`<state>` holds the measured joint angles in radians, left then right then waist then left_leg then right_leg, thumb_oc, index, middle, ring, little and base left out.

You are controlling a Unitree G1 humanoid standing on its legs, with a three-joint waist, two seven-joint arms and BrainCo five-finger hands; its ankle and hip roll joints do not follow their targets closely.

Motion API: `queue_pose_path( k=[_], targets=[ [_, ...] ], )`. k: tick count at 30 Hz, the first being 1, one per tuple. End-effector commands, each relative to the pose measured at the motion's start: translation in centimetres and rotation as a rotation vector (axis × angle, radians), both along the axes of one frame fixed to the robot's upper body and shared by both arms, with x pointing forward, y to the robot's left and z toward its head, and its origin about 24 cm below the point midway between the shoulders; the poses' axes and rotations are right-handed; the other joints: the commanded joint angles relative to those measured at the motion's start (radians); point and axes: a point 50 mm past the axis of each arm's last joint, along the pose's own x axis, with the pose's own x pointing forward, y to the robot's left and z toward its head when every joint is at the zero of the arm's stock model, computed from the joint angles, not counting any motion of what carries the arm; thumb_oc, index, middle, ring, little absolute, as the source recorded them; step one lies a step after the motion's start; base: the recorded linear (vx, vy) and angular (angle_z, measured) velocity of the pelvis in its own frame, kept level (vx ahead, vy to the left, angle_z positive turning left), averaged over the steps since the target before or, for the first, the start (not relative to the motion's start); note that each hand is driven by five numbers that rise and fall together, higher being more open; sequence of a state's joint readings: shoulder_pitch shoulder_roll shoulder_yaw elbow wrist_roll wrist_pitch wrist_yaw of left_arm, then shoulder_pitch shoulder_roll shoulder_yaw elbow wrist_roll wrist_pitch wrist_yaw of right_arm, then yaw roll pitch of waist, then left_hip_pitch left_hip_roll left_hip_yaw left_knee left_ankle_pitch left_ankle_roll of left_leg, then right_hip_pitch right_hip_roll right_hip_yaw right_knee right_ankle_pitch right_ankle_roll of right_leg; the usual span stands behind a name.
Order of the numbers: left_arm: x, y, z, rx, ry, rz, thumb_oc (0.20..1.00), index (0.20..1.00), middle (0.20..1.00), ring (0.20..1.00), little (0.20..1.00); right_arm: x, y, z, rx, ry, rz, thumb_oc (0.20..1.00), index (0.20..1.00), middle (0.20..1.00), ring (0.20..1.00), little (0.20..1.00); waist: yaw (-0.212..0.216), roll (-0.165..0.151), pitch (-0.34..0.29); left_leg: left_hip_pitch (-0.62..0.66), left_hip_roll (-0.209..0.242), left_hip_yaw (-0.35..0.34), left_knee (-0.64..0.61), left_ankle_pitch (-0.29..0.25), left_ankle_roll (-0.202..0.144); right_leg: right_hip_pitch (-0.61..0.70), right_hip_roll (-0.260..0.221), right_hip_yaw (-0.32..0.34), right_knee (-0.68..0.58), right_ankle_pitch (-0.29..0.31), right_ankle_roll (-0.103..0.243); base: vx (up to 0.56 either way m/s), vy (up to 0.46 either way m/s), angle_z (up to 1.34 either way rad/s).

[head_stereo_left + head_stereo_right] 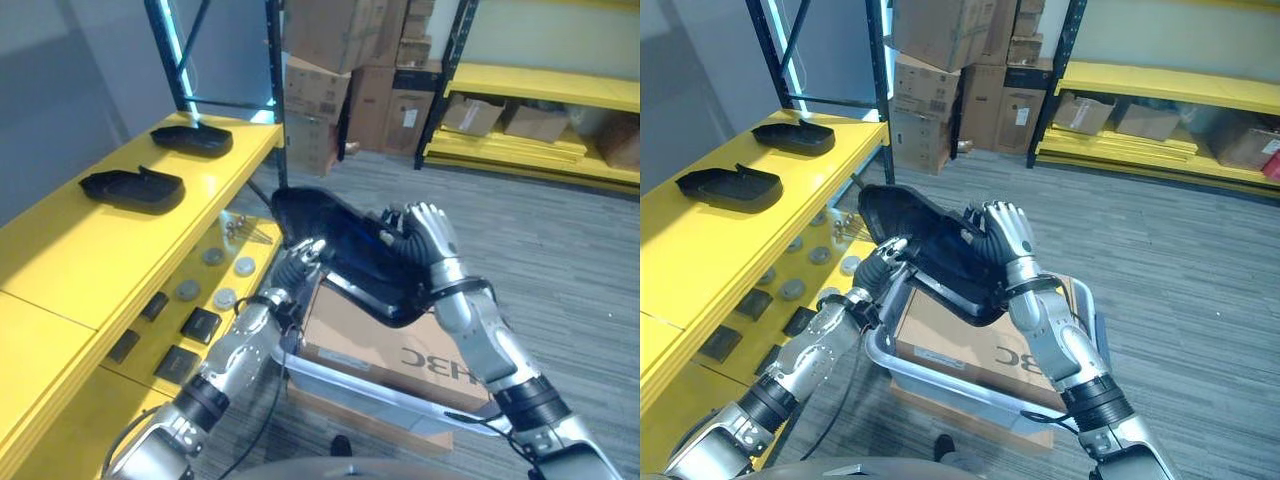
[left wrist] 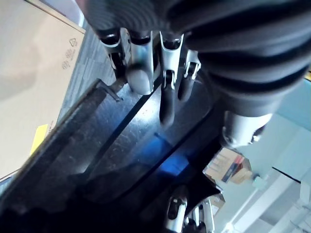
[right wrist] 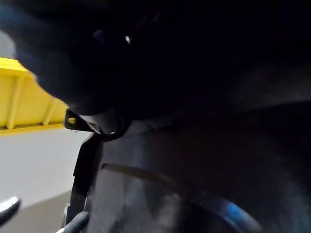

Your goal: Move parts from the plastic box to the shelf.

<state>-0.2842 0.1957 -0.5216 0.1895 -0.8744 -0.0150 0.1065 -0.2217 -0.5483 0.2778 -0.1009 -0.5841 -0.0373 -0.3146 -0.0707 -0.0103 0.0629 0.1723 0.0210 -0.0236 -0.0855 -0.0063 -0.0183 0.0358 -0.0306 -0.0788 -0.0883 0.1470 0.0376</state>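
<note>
A large black moulded part (image 1: pixel 335 245) hangs between my two hands above the clear plastic box (image 1: pixel 385 397). A cardboard box (image 1: pixel 395 350) fills the plastic box. My left hand (image 1: pixel 300 262) is closing on the part's near left edge, and its fingers (image 2: pixel 166 97) lie on the dark surface. My right hand (image 1: pixel 430 235) has its fingers curled over the part's right edge. The yellow shelf (image 1: pixel 90 260) stands to my left. Two similar black parts (image 1: pixel 132 188) (image 1: pixel 192 139) lie on its top board.
A lower shelf level holds grey discs (image 1: pixel 215 275) and small black square parts (image 1: pixel 198 325). The shelf's dark upright (image 1: pixel 275 100) stands just beyond the held part. Stacked cardboard boxes (image 1: pixel 340 60) and another yellow rack (image 1: pixel 545 95) are at the back across grey floor.
</note>
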Motion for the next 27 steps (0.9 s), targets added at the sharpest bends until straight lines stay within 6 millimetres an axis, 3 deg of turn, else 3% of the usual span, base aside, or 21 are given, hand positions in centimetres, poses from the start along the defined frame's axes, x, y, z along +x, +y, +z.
queue_pose_path(
  k=[1, 13, 18, 24, 27],
  targets=[
    [0.8, -3.1, 3.0, -0.208, -0.079, -0.04, 0.2, 0.2, 0.2, 0.2, 0.2, -1.3, 4.2, 5.3, 0.231, -0.241, 0.269, 0.2, 0.2, 0.2, 0.2, 0.2, -0.008, -0.003, -0.01, -0.014, 0.08, 0.044, 0.019, -0.073, -0.027, 0.107, -0.04, -0.023, 0.091, -0.275, 0.053, 0.04, -0.01, 0.01],
    [1.0, 0.0, 5.4, -0.286, -0.232, 0.1, 0.2, 0.2, 0.2, 0.2, 0.2, -2.8, 5.2, 2.7, 0.394, -0.1, 0.373, 0.2, 0.2, 0.2, 0.2, 0.2, -0.011, -0.004, 0.006, -0.014, 0.081, 0.057, 0.025, -0.075, -0.03, 0.099, -0.038, -0.013, 0.1, -0.277, 0.05, 0.0, -0.008, -0.02],
    [0.7, 2.1, 5.9, -0.119, -0.358, 0.136, 0.2, 0.2, 0.2, 0.2, 0.2, -3.3, 5.4, 1.7, 0.449, -0.018, 0.425, 0.2, 0.2, 0.2, 0.2, 0.2, -0.005, 0.003, 0.009, -0.012, 0.088, 0.058, 0.023, -0.071, -0.036, 0.102, -0.035, -0.015, 0.095, -0.279, 0.045, 0.0, -0.027, -0.01],
    [0.4, 3.4, 7.3, 0.429, -0.698, 0.12, 0.2, 0.2, 0.2, 0.2, 0.2, -3.9, 4.8, 2.2, 0.442, -0.041, 0.458, 0.2, 0.2, 0.2, 0.2, 0.2, 0.001, 0.007, 0.011, -0.028, 0.096, 0.048, 0.021, -0.052, -0.045, 0.099, -0.028, -0.027, 0.085, -0.276, 0.04, -0.01, -0.037, 0.02],
    [0.2, 2.9, 8.2, 0.571, -0.836, 0.092, 0.2, 0.2, 0.2, 0.2, 0.2, -4.7, 4.2, 3.0, 0.426, -0.087, 0.473, 0.2, 0.2, 0.2, 0.2, 0.2, -0.005, 0.012, 0.015, -0.033, 0.1, 0.045, 0.02, -0.047, -0.052, 0.098, -0.026, -0.035, 0.082, -0.277, 0.042, 0.0, -0.036, 0.11]
  ],
)
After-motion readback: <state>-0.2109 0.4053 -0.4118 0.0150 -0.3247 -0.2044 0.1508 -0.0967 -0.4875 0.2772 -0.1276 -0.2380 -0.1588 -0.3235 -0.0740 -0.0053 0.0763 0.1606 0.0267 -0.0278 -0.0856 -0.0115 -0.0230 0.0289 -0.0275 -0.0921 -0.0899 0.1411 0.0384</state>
